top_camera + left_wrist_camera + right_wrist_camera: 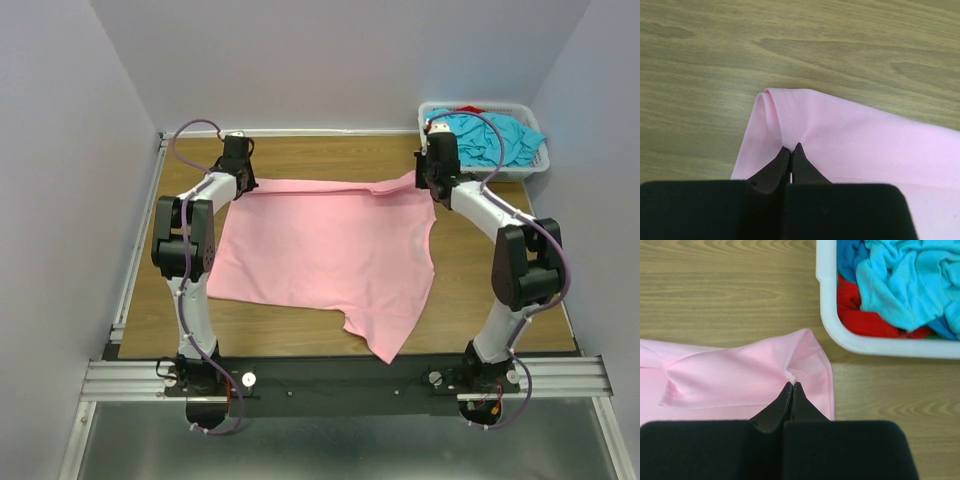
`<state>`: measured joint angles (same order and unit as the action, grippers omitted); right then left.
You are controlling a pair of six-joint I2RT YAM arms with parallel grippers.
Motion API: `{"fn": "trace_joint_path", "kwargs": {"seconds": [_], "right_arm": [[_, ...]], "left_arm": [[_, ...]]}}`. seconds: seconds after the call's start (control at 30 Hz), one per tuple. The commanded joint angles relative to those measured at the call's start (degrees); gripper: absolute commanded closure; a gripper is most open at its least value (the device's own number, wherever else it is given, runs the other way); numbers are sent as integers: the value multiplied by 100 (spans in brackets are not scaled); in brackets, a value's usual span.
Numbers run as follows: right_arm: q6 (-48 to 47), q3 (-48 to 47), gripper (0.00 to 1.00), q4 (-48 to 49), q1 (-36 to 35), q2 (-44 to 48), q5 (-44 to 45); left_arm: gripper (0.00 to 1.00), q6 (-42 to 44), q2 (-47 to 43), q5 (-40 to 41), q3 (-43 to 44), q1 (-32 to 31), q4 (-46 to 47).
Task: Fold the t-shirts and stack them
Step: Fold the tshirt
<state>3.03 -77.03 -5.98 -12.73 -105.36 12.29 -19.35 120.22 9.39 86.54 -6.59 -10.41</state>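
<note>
Wood-grain tabletop [330, 155] fills mid-frame, boxed in by pale lilac-grey walls [340, 60], with an aluminium rail [570, 376] along the bottom. The pink t-shirt [325, 255] lies spread at centre. The left gripper [791, 150] and right gripper [791, 387] pinch its upper corners, jaws closed on cloth. At upper right, a white basket [524, 171] holds a turquoise t-shirt [490, 135] and a red t-shirt [860, 315].

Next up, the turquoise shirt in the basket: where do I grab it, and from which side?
Pinch a raised fold on top of the turquoise shirt, coming straight down: it lies crumpled in the white basket, whose walls likely block the sides.
</note>
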Motion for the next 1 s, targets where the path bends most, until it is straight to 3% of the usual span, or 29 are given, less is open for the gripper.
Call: {"fn": "trace_joint_path", "kwargs": {"seconds": [0.0, 0.3, 0.97], "right_arm": [[268, 487, 99, 132, 43, 630, -174], [532, 1515, 99, 53, 43, 1439, -175], [1771, 2588, 99, -615, 34, 2283, -605]], "left_arm": [[100, 160, -394, 125, -76, 114, -22], [100, 186, -500, 125, -120, 202, -267], [100, 11, -1238, 230, -1130, 193, -514]]}}
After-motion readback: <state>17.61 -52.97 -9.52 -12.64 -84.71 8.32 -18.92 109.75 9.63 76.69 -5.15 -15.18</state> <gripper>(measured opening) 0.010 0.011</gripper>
